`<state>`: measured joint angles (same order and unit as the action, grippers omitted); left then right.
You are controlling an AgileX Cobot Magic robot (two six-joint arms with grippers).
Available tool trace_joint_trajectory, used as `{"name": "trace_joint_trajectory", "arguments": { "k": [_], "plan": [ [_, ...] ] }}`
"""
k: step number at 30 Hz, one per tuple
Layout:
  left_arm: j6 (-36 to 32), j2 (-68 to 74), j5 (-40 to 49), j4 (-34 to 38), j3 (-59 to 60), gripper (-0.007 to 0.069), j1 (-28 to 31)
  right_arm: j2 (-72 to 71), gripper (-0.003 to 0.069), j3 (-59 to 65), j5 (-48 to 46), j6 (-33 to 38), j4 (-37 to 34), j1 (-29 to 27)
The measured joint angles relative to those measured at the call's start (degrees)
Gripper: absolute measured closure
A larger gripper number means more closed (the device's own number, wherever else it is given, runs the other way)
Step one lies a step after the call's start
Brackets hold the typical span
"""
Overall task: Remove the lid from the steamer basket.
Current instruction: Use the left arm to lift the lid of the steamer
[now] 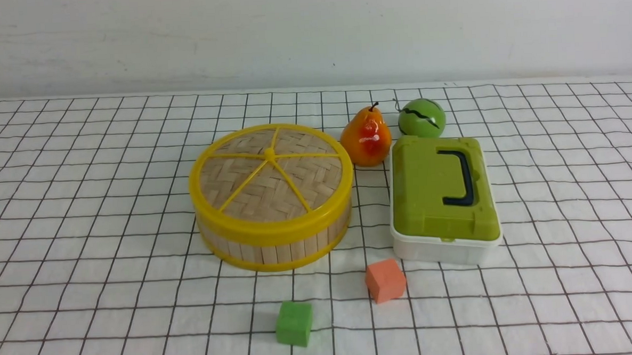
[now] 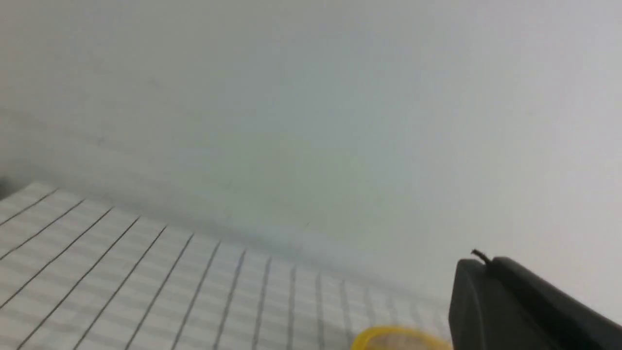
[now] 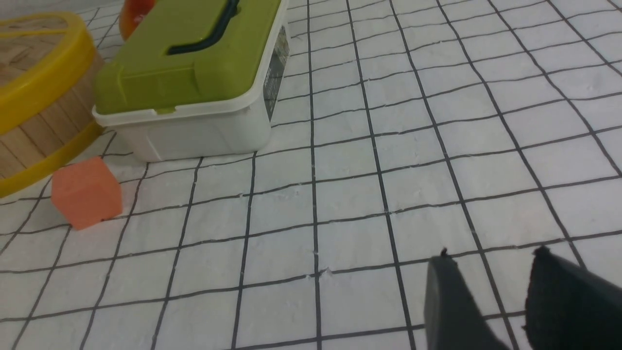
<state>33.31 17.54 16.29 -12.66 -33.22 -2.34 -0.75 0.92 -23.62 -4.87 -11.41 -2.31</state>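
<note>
Lid (image 1: 270, 171) is seated flush on the steamer basket (image 1: 276, 243), left of centre on the tabletop (image 1: 84, 235), with nothing stacked on it. It is judged light: the woven bamboo panel is probably a bit springy, the yellow plastic rim and spokes stiff but smooth, so slip is to be expected. It is best taken by the rim edge, or by a spoke near the hub if the rim sits too snug. The basket looks light too and could be dragged up with the lid. Pear (image 1: 366, 137) and green-topped box (image 1: 442, 193) are just beside the basket on its right, so the left of the rim is less crowded. Left gripper (image 2: 481, 272): jaws together, nothing held, aimed mostly at the back wall, only a sliver of yellow rim seen under it. Right gripper (image 3: 493, 262): jaws apart, empty, low over bare tabletop, well apart from the box. Lid is touched by neither.
</note>
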Motion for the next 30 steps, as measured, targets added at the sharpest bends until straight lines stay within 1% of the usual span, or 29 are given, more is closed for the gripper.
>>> {"name": "trace_joint_trajectory", "arguments": {
  "k": [1, 2, 4, 5, 7, 8, 9, 10, 11, 14, 15, 16, 18, 19, 20, 21, 22, 23, 24, 26, 27, 29, 30],
  "plan": [
    [0.04, 4.55, 2.99, -1.32, -1.85, 0.0637, 0.00, 0.00, 0.0419, 0.00, 0.00, 0.00, 0.00, 0.00],
    [0.04, 5.21, 3.72, -1.45, -2.29, 0.0637, 0.00, 0.00, 0.0419, 0.00, 0.00, 0.00, 0.00, 0.00],
    [-0.32, 12.49, 6.64, -1.07, -3.67, 0.0637, 0.00, 0.00, 0.0419, 0.00, 0.00, 0.00, 0.00, 0.00],
    [-1.43, 16.49, 7.56, 0.49, -4.07, 0.0637, 0.00, 0.00, 0.0419, 0.00, 0.00, 0.00, 0.00, 0.00],
    [-5.76, 22.28, 9.14, 5.89, -5.12, 0.0637, -0.36, 0.00, 0.0419, 0.00, 0.00, 0.00, 0.00, 0.00],
    [-11.11, 25.86, 10.28, 10.88, -6.04, 0.0637, -1.23, 0.00, 0.0419, 0.00, 0.00, 0.00, 0.00, 0.00],
    [-14.81, 28.77, 10.88, 15.70, -6.84, 0.0637, -2.08, 0.00, 0.0419, 0.00, 0.00, 0.00, 0.00, 0.00],
    [-15.80, 29.34, 11.26, 16.70, -7.28, 0.0637, -2.56, 0.00, 0.0419, 0.00, 0.00, 0.00, 0.00, 0.00],
    [-24.19, 33.77, 12.50, 25.22, -9.54, 0.0637, -4.76, 0.00, 0.0419, 0.00, 0.00, 0.00, 0.00, 0.00],
    [-40.02, 42.20, 15.86, 40.13, -15.71, 0.0637, -8.66, 0.00, 0.0419, 0.00, 0.00, 0.00, 0.00, 0.00],
    [-43.55, 44.57, 17.37, 43.08, -17.76, 0.0637, -9.40, 0.00, 0.0419, 0.00, 0.00, 0.00, 0.00, 0.00],
    [-44.36, 45.16, 17.37, 43.71, -18.30, 0.0637, -9.57, 0.00, 0.0419, 0.00, 0.00, 0.00, 0.00, 0.00],
    [-51.17, 53.11, 22.67, 47.85, -26.24, 0.0637, -10.90, 0.00, 0.0419, 0.00, 0.00, 0.00, 0.00, 0.00],
    [-51.32, 54.32, 23.07, 47.85, -27.61, 0.0637, -10.97, 0.00, 0.0419, 0.00, 0.00, 0.00, 0.00, 0.00],
    [-50.73, 59.16, 26.49, 46.17, -33.31, 0.0637, -11.04, 0.00, 0.0419, 0.00, 0.00, 0.00, 0.00, 0.00],
    [-50.45, 60.34, 27.24, 45.79, -34.79, 0.0637, -11.04, 0.00, 0.0419, 0.00, 0.00, 0.00, 0.00, 0.00],
    [-48.76, 62.68, 28.52, 44.09, -37.76, 0.0637, -11.04, 0.00, 0.0419, 0.00, 0.00, 0.00, 0.00, 0.00],
    [-46.03, 67.22, 30.46, 39.83, -43.64, 0.0637, -11.45, 0.00, 0.0419, 0.00, 0.00, 0.00, 0.00, 0.00],
    [-45.27, 67.77, 30.62, 38.63, -44.36, 0.0637, -11.50, 0.00, 0.0419, 0.00, 0.00, 0.00, 0.00, 0.00],
    [-41.58, 75.37, 31.64, 30.64, -53.49, 0.0637, -12.77, 0.00, 0.0419, 0.00, 0.00, 0.00, 0.00, 0.00],
    [-40.59, 77.54, 31.88, 27.85, -55.96, 0.0637, -13.30, 0.00, 0.0419, 0.00, 0.00, 0.00, 0.00, 0.00],
    [-39.58, 80.81, 32.30, 25.35, -59.64, 0.0637, -14.16, 0.00, 0.0419, 0.00, 0.00, 0.00, 0.00, 0.00],
    [-37.86, 84.54, 33.23, 22.41, -63.88, 0.0637, -15.20, 0.00, 0.0419, 0.00, 0.00, 0.00, 0.00, 0.00]
  ]
}}
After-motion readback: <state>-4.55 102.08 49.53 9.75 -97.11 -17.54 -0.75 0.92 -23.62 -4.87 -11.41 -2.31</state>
